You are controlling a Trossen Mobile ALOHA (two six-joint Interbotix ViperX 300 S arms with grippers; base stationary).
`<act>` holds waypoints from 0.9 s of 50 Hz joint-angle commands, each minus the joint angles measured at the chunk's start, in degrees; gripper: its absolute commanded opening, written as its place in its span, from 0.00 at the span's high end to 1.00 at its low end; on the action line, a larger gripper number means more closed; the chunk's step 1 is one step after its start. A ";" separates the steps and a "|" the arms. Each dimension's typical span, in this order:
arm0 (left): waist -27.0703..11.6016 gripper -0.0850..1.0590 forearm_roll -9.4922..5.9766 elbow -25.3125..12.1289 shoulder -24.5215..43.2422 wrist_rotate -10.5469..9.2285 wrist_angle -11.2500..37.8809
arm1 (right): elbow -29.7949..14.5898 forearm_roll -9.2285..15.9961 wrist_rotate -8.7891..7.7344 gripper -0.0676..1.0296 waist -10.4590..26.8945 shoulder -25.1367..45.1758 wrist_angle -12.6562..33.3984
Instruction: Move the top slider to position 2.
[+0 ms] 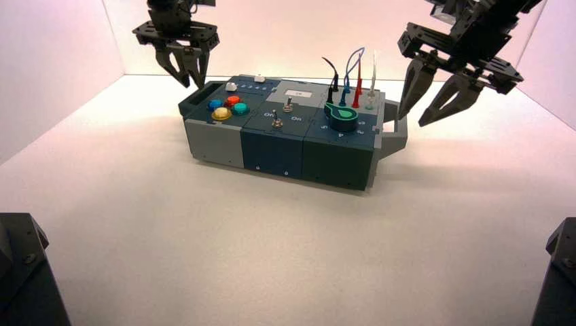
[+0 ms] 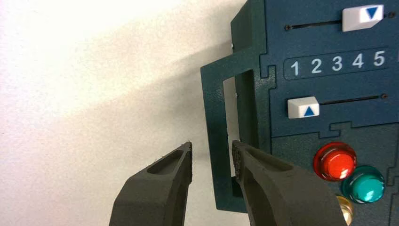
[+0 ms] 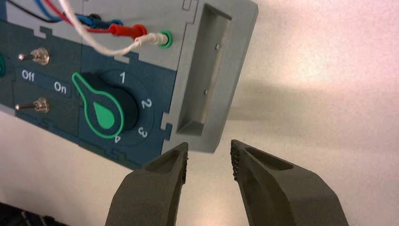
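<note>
Top slider, a small white block-shaped knob (image 2: 362, 18), is in the upper right of the left wrist view, near the 5 end of its dark slotted track. Left black two-finger gripper (image 1: 193, 85) is open and holds nothing, in the upper left of the high view, near the box's dark handle (image 2: 217, 141). Right black two-finger gripper (image 1: 411, 122), also open and empty, is at the upper right, beside the grey handle (image 3: 230, 80).

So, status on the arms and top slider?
Left end effector open, box's left end; right end effector open, right end. Top slider near 5, unobstructed.
</note>
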 commanded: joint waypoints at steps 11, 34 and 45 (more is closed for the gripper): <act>0.26 0.57 -0.09 -1.58 0.18 0.62 -0.26 | -2.29 -0.09 -0.09 0.49 0.18 2.55 -2.20; 0.26 0.58 -0.18 -2.20 1.32 0.79 -0.26 | -3.08 -0.09 -0.09 0.56 0.26 6.77 -4.92; 0.26 0.74 -0.09 -2.46 1.76 0.88 -0.26 | -3.08 -0.09 -0.09 0.68 0.26 6.77 -5.27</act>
